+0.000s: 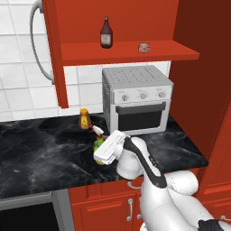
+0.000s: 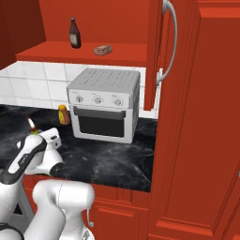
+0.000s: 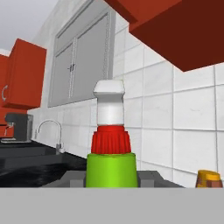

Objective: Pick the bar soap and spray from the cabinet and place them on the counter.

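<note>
Fingers [image 3: 111,177] of the gripper are clenched on the green body of the spray [image 3: 110,144], one grey pad showing on each side of it at the bottom centre of the hand view; the white trigger nozzle and red collar rise above them. In the left base view the white hand [image 1: 108,148] sits at centre, just below the middle of the frame, with the spray [image 1: 98,140] showing at its upper-left edge, low over the front part of the black marble desk [image 1: 40,153]. In the right base view the spray's red-and-white top [image 2: 32,125] pokes up behind the hand at the left edge.

Just behind the spray stands a small orange bottle [image 1: 84,119], on the desk to the left of the silver toaster oven [image 1: 137,99]; its top also shows in the lower right corner of the hand view.

Bar soap [image 1: 144,47] lies on the red shelf [image 1: 131,52] of the cabinet [image 1: 113,18] in the upper part of the frame, directly above the toaster oven. A dark brown bottle [image 1: 106,33] stands upright on the same shelf, to the left of the soap and apart from it. The open cabinet door [image 1: 55,54] with its long curved silver handle [image 1: 38,40] hangs at the upper left.

A sink tap [image 3: 50,135] appears at the left of the hand view.
</note>
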{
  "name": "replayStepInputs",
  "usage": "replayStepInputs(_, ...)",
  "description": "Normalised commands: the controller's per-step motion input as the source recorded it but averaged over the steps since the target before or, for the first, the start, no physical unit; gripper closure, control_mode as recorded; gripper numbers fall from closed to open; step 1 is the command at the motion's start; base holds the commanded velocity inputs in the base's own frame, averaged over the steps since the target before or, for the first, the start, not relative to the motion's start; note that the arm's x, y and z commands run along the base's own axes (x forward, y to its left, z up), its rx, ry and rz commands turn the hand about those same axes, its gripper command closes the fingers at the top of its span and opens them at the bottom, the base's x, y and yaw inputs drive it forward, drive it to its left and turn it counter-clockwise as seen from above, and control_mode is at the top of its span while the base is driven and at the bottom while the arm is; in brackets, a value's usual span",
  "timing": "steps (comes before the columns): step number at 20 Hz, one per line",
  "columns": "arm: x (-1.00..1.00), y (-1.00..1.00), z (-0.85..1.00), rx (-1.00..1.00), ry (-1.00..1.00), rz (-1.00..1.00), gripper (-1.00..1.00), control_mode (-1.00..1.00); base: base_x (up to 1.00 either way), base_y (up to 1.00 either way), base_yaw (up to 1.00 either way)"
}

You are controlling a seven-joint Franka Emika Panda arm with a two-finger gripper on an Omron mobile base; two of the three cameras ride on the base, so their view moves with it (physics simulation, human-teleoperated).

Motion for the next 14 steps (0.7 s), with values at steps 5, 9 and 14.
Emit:
replayStepInputs(5, 0.14, 0.00, -0.31, 0.02, 0.00, 0.02, 1.00, -1.00, 0.00, 0.00, 0.00)
replayStepInputs(9, 0.12, 0.00, -0.31, 0.03, -0.01, 0.02, 1.00, -1.00, 0.00, 0.00, 0.00)
replayStepInputs(14, 0.13, 0.00, -0.30, 0.04, -0.01, 0.03, 1.00, -1.00, 0.00, 0.00, 0.00)
